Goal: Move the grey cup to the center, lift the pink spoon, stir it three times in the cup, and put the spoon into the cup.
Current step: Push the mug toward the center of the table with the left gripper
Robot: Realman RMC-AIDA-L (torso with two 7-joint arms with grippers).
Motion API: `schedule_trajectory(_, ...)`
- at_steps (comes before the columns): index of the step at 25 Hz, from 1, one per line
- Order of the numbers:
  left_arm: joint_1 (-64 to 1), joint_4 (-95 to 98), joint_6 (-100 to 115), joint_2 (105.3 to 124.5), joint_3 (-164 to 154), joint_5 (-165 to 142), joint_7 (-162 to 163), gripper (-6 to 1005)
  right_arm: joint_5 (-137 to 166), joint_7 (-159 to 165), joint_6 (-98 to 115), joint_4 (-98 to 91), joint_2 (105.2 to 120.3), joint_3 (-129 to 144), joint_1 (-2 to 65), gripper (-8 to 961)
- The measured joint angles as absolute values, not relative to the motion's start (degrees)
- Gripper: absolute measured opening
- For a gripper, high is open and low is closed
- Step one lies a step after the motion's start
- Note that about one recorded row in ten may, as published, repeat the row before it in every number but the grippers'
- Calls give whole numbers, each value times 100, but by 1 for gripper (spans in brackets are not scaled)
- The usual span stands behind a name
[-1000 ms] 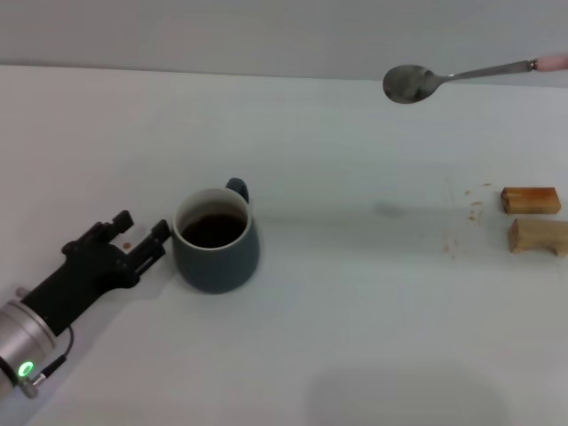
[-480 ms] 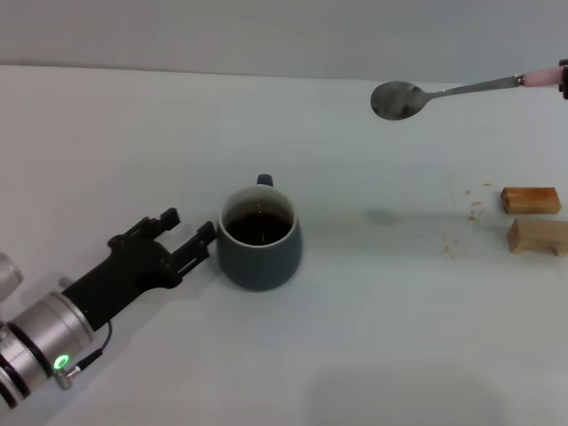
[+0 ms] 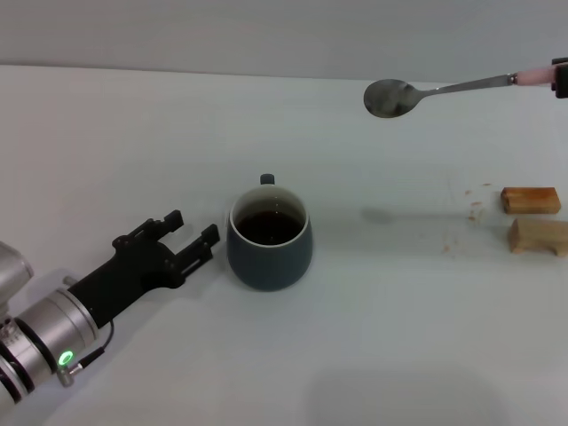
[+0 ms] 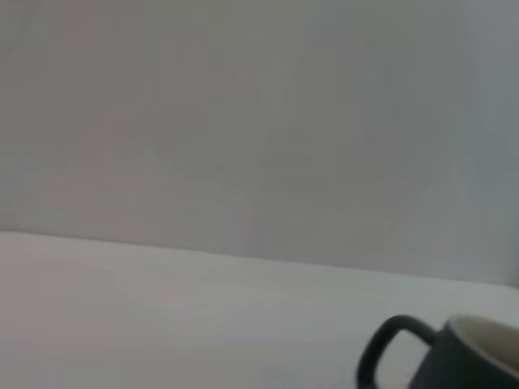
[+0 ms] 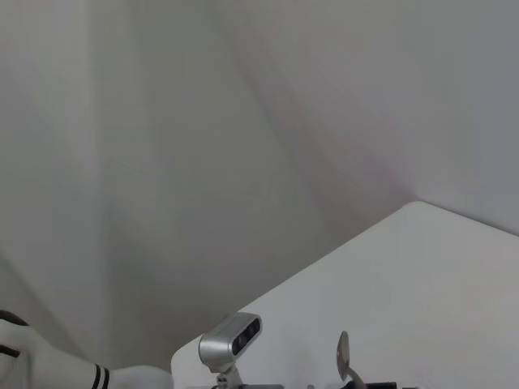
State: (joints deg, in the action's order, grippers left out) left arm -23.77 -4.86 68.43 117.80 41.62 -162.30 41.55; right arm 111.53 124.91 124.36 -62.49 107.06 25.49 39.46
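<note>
Liquid makes the grey cup (image 3: 270,249) heavy and spillable; left gripper (image 3: 189,238) jaws spread beside it; right gripper (image 3: 561,77) pinches the pink spoon (image 3: 448,89) handle.

One cup (image 3: 270,248), one spoon (image 3: 417,91), two blocks (image 3: 530,200).

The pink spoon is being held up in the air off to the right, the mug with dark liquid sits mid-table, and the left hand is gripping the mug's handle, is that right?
Not quite. In the head view the left hand sits open beside the grey mug, not on its handle, which points toward the far side. The rest holds: the pink spoon is held aloft at the right and the mug holds dark liquid.
</note>
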Motion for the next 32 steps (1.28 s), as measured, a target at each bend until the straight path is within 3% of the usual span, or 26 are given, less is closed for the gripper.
schedule_trajectory(32,-2506,-1142,6026,11837,4483,-16264,4153,693,11153,12315,12427,-5943,10722,2549,3919,102)
